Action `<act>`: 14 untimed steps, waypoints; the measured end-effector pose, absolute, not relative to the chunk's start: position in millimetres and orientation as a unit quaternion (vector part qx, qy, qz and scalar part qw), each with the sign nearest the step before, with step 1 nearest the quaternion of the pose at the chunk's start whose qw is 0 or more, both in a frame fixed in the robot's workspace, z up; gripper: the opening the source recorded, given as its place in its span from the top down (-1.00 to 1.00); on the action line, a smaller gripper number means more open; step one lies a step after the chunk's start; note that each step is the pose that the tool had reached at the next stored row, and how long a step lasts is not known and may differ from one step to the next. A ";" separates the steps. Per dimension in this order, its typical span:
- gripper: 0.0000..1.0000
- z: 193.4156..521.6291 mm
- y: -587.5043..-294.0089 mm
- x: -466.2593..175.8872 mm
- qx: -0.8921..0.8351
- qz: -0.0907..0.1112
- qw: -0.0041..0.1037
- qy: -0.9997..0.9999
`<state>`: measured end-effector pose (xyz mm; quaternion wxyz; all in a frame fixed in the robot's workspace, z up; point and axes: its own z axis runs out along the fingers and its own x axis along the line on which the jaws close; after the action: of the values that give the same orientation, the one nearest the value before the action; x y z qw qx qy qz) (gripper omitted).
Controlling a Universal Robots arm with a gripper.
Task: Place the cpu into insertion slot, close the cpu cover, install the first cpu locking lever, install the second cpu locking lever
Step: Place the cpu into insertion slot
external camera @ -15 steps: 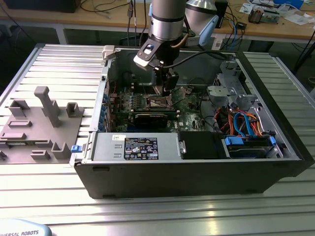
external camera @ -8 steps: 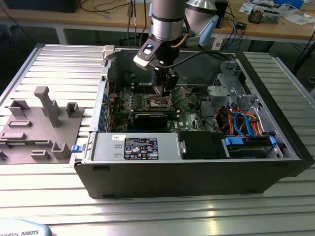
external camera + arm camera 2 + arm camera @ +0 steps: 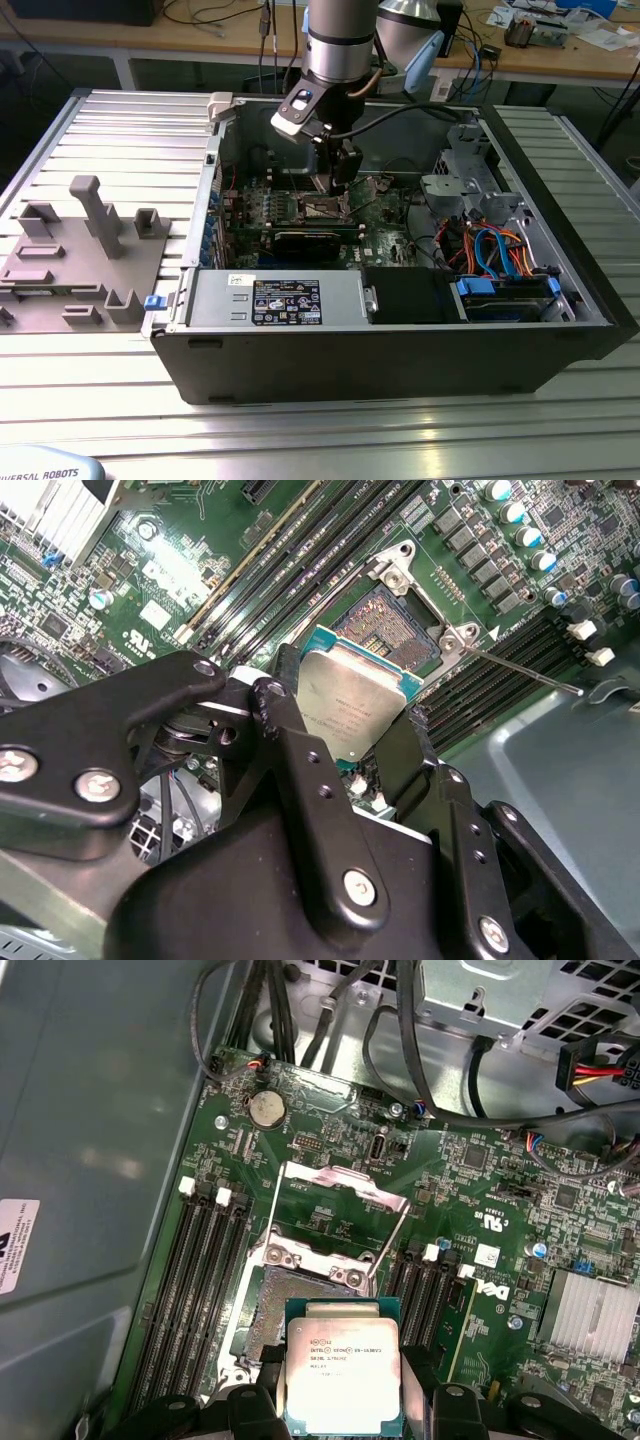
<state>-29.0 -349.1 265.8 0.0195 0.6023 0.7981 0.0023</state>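
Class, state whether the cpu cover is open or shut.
Open: the cpu cover is swung back, and the insertion slot lies bare.

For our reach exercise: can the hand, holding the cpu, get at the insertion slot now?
Probably yes: the cpu cover stands open, the insertion slot lies bare, and the hand holds the cpu close by.

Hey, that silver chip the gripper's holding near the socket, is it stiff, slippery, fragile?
The cpu looks like a flat, rigid plate with a metal lid, so it probably won't flex. Held by its thin edges in the gripper, the smooth chip could slip or tilt. It is likely light, and its green rim looks delicate.
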 end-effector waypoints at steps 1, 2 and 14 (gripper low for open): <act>-0.08 265.8 -349.1 -29.0 0.603 0.002 0.020 0.798; -0.08 265.8 -349.0 -29.0 0.603 0.002 0.019 0.798; -0.08 265.6 -349.1 -29.0 0.605 0.002 0.020 0.796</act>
<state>-29.0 -349.1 265.6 0.0195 0.6052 0.7958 0.0022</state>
